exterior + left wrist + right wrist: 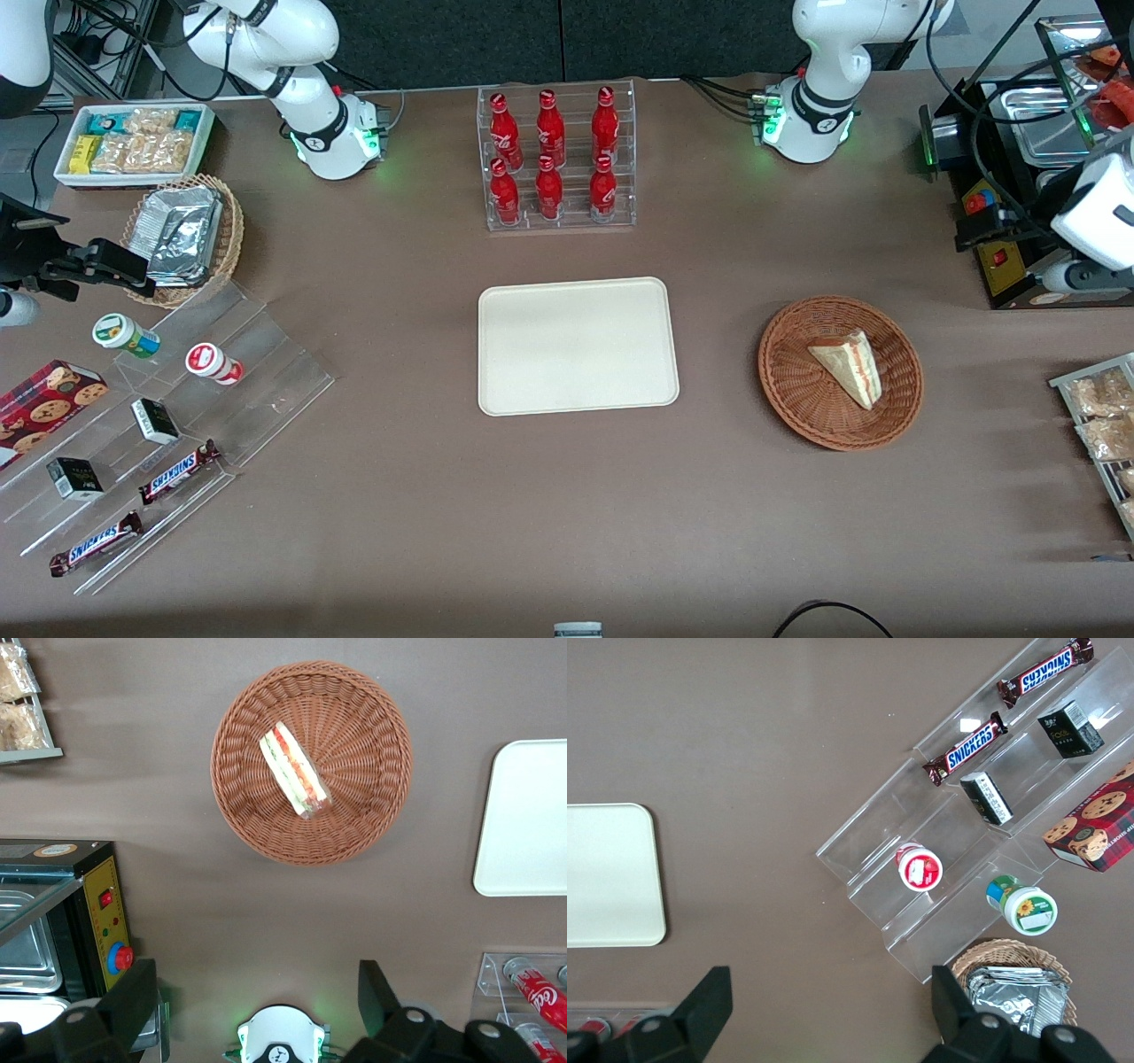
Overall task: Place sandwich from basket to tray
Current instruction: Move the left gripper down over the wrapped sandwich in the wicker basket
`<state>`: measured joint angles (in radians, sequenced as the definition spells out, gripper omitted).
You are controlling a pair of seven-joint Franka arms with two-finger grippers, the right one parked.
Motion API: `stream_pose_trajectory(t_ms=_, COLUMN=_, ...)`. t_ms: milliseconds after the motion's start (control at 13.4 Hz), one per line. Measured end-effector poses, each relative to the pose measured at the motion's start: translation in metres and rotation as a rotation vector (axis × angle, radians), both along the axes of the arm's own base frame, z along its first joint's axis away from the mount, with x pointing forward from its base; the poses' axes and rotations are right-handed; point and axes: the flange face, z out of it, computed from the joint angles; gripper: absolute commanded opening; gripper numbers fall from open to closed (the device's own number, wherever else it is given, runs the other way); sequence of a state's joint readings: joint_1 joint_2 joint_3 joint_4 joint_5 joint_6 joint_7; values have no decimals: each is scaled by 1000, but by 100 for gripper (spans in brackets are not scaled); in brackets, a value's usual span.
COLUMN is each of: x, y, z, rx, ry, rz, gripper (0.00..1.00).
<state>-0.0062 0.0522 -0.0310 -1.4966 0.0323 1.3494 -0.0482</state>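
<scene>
Resting in the reddish-brown wicker basket (pixel 840 372), the sandwich (pixel 848 365) lay on its side, its orange and green filling showing along the cut edge. The cream tray (pixel 578 346) sat flat on the brown table (pixel 425 496), well apart from the basket, toward the parked arm's end. High above the table, the left arm's gripper (pixel 257 1001) hung with its fingers (pixel 133 992) spread wide, grasping nothing, the basket directly beneath its camera. A clear rack of red bottles (pixel 554 159) stood farther from the front camera than the tray.
</scene>
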Motion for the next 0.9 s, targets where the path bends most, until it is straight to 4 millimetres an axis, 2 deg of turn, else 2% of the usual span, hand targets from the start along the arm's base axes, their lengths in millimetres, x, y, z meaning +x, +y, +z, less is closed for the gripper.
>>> stream_pose_trajectory(t_ms=299, x=-6, y=-15, z=5, rx=0, ry=-6, rz=-28, gripper=100)
stream_pose_trajectory(t_ms=522, x=-2, y=-23, z=-6, rx=19, ry=-3, rz=-47, gripper=100)
stream_pose_trajectory(t_ms=672, x=8, y=-23, z=-30, rx=28, ry=-9, rz=-50, gripper=100)
stream_pose_trajectory(t_ms=896, x=26, y=-3, z=-92, rx=32, ry=-47, rz=-10, gripper=100)
